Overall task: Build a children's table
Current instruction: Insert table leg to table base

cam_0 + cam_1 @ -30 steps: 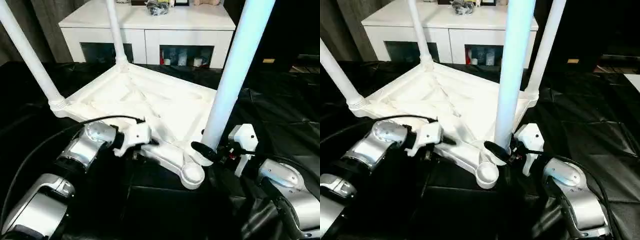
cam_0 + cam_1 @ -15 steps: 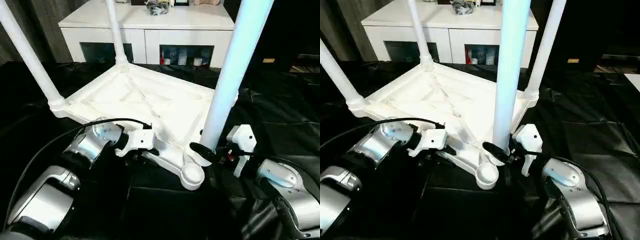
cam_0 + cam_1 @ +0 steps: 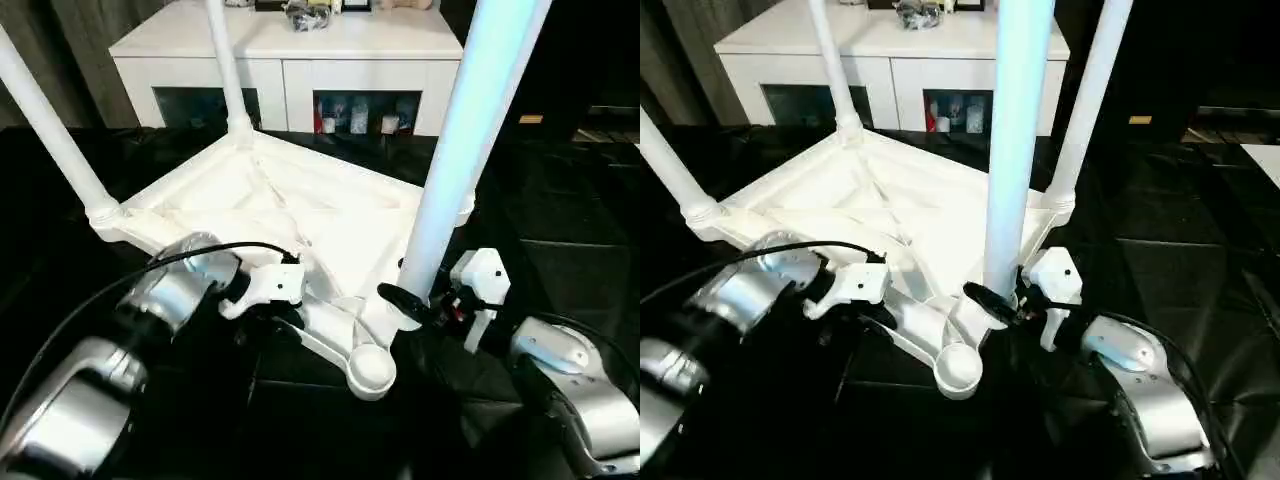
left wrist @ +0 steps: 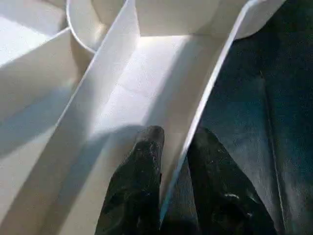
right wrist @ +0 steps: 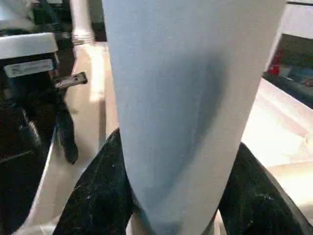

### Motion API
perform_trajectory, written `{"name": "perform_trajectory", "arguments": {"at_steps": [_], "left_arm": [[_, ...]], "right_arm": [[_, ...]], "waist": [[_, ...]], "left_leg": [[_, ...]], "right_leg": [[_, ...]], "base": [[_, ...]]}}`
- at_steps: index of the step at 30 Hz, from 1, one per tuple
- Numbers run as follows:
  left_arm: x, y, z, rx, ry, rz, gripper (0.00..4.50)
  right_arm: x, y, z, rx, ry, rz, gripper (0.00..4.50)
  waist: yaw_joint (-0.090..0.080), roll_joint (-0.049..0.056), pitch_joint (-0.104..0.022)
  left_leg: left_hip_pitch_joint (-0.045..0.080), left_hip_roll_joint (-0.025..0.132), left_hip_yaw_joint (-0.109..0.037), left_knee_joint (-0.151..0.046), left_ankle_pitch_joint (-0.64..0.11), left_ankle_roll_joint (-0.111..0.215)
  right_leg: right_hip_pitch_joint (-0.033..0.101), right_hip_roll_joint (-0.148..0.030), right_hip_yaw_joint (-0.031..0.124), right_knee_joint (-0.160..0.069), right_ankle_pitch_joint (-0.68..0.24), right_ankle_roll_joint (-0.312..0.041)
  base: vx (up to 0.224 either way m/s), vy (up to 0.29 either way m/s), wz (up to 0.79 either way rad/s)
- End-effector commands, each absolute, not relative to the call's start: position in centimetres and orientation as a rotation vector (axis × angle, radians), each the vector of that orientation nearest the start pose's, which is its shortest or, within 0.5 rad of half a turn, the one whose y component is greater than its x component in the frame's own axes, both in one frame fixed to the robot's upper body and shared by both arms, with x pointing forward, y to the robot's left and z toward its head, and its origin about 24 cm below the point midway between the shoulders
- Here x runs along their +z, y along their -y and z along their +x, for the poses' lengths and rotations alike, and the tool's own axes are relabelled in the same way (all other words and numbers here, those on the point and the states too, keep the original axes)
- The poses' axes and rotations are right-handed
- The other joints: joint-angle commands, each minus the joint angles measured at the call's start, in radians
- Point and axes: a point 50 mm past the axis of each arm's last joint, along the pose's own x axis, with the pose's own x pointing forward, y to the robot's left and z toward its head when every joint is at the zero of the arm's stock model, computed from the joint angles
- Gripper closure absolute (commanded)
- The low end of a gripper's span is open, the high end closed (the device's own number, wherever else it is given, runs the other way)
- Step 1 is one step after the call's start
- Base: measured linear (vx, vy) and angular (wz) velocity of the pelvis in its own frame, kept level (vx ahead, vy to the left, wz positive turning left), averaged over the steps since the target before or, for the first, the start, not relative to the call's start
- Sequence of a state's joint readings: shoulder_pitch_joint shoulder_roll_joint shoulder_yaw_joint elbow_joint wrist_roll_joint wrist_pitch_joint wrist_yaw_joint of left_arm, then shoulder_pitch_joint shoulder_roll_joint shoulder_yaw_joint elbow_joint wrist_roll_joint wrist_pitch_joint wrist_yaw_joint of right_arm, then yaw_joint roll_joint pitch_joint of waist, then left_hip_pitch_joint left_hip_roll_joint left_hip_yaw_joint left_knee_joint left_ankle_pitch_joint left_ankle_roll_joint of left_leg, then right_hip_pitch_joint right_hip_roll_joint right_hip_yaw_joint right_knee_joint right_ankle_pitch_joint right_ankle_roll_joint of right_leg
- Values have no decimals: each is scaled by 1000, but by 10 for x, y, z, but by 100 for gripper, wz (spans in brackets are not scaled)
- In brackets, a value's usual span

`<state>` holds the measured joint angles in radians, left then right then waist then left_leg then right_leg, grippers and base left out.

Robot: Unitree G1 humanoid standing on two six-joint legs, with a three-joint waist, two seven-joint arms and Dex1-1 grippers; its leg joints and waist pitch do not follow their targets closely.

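Note:
The white tabletop (image 3: 300, 205) lies upside down on black sheeting, ribbed side up. Three white legs stand in its corner sockets: at the left (image 3: 45, 125), at the back (image 3: 225, 60) and at the right (image 3: 1090, 95). The near corner socket (image 3: 370, 368) is empty. My right gripper (image 3: 412, 300) is shut on a fourth leg (image 3: 455, 170), held upright with its lower end at the rim just beside that socket; its black fingers (image 5: 95, 196) clasp the tube. My left gripper (image 4: 178, 134) straddles the tabletop's near rim (image 4: 205, 93), one finger inside and one outside, pinching the thin wall.
A white cabinet (image 3: 290, 45) with glass-fronted shelves stands behind the tabletop, small items on top. Crinkled black sheeting (image 3: 560, 230) covers the floor all around. A black cable (image 3: 120, 275) arcs over my left forearm.
My left gripper has reached forward onto the near rim and its fingers have closed on it. The near corner has shifted slightly toward me. The right gripper keeps its hold on the leg.

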<state>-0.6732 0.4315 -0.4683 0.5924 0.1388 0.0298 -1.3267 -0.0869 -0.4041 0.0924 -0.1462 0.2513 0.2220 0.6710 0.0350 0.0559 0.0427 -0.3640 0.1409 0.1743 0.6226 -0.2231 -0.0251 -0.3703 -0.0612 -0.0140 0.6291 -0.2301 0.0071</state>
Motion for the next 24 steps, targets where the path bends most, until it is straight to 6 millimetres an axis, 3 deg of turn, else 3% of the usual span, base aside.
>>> {"name": "perform_trajectory", "arguments": {"at_steps": [1,4,10,14,17,21,24], "left_arm": [[42,-138,312,-1398,-622,603,380],[39,-139,306,-1335,-631,512,389],[30,-141,285,-1268,-660,413,411],[33,-131,273,-1266,-618,363,426],[33,-128,270,-1187,-618,331,435],[32,-126,270,-1087,-607,310,447],[39,-117,276,-1072,-494,308,449]], "right_arm": [[83,159,256,784,-53,-165,264],[83,161,258,767,-54,-167,264],[83,160,260,753,-51,-161,264],[82,159,263,718,-53,-148,264],[81,161,268,663,-62,-119,264],[81,163,272,596,-71,-85,264],[81,162,273,576,-85,-40,264]], "waist": [[6,-14,-44],[-3,-15,-43],[-16,-17,-43],[-19,-11,-41],[-21,-6,-42],[-20,-11,-41],[-21,-15,-41]], "left_leg": [[9,92,-38,-94,-193,44],[-3,91,-44,-99,-179,45],[-1,88,-39,-93,-154,75],[2,90,-41,-98,-192,63],[4,92,-40,-100,-184,55],[1,87,-39,-99,-175,58],[-1,85,-39,-97,-179,60]], "right_leg": [[36,-100,44,-76,-83,-312],[41,-99,40,-73,-79,-303],[35,-94,41,-82,-78,-300],[28,-90,41,-85,-117,-297],[29,-90,42,-81,-77,-302],[31,-88,42,-83,-60,-296],[33,-89,42,-88,-91,-285]], "base": [[0,0,0],[0,0,0],[0,0,0],[0,0,0],[0,0,0],[0,0,0],[0,0,0]]}}
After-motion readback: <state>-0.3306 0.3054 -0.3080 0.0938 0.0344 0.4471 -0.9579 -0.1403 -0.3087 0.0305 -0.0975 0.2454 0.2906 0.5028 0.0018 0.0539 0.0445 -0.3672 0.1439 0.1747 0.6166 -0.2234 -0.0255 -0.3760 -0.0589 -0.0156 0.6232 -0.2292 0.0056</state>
